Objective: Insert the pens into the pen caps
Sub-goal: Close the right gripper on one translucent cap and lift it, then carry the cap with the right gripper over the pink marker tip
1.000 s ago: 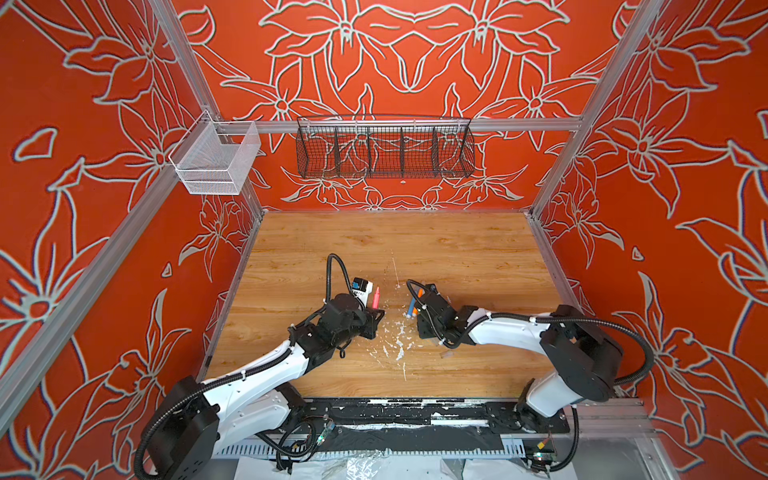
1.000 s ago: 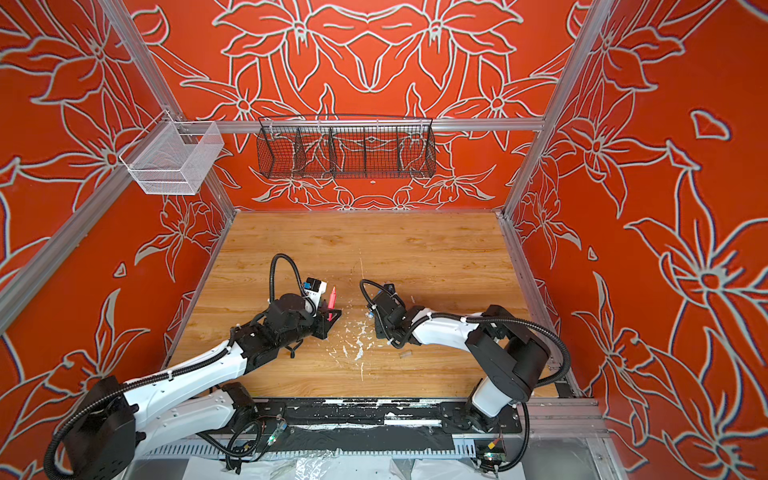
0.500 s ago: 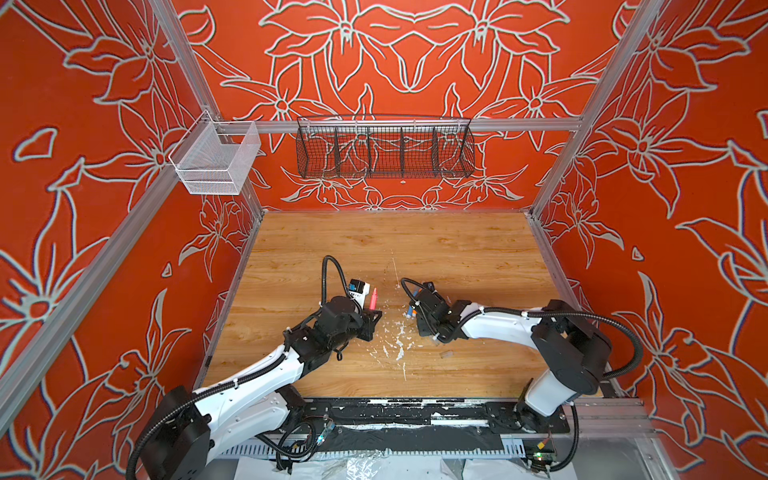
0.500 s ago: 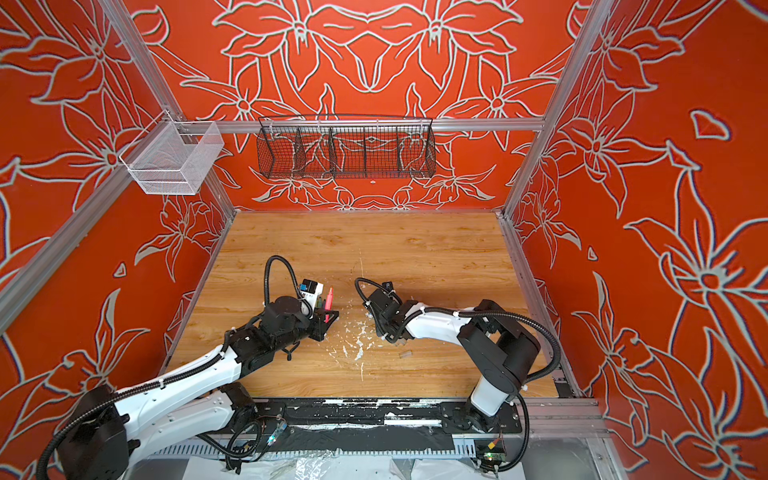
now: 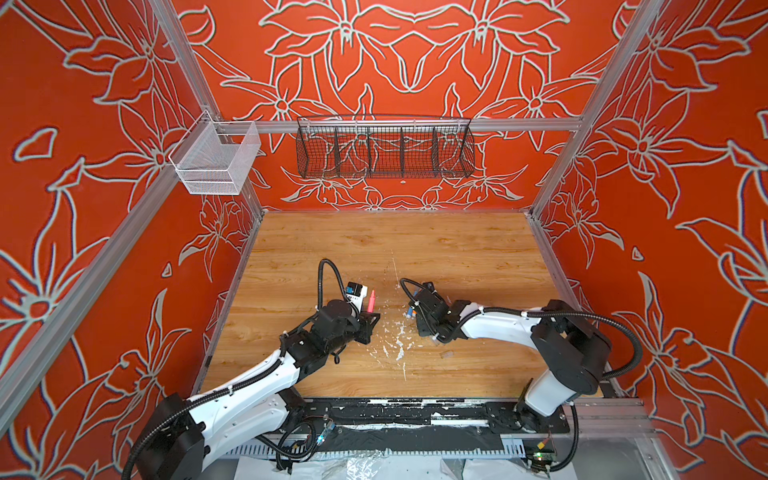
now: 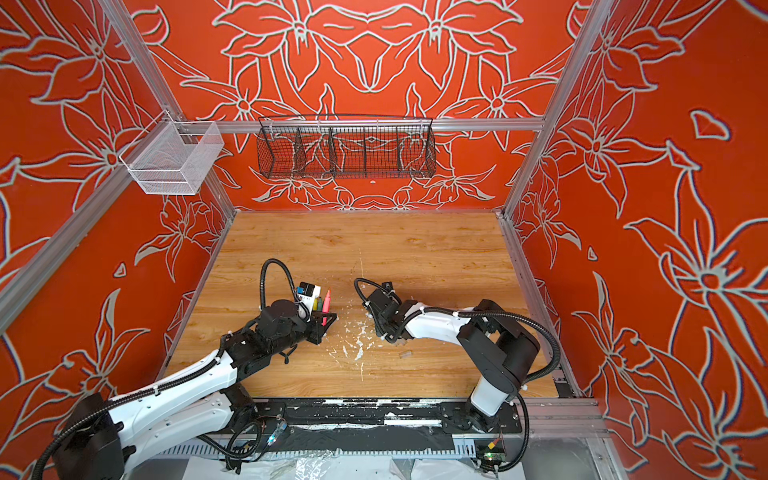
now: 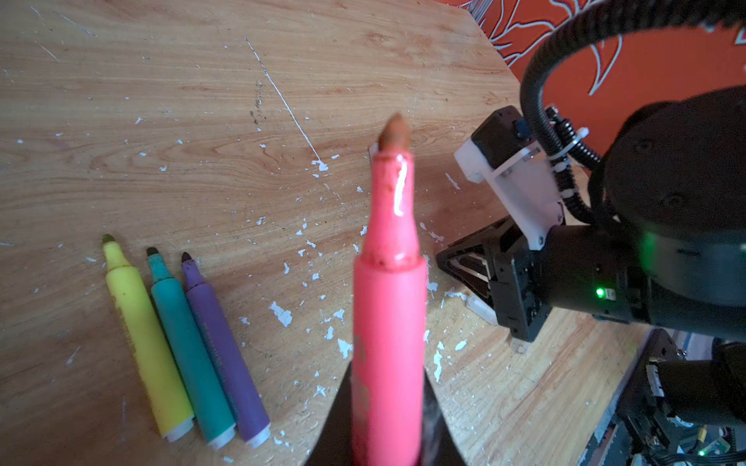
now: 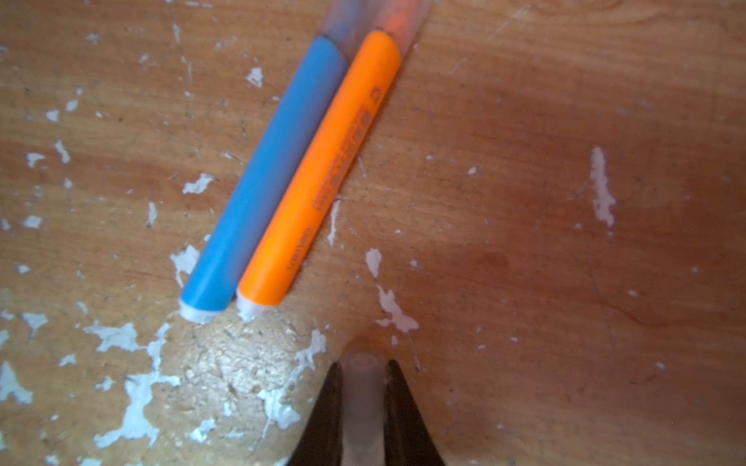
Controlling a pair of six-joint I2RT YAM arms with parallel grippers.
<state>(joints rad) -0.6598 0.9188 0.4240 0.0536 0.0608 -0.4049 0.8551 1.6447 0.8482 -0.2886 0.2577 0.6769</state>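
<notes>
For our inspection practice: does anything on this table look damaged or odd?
Yes: white flecks litter the middle of the table, with a worn patch by the blue pen: the surface looks chipped. The pink pen has a brown-stained tip.

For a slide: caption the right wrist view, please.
Right gripper shut on a clear pen cap, blue pen and orange pen side by side nearby.

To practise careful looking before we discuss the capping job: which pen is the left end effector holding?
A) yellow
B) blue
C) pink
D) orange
C: the left wrist view shows the pink pen clamped in the left end effector, uncapped tip pointing away, while the yellow pen, blue pen and orange pen lie on the table.
</notes>
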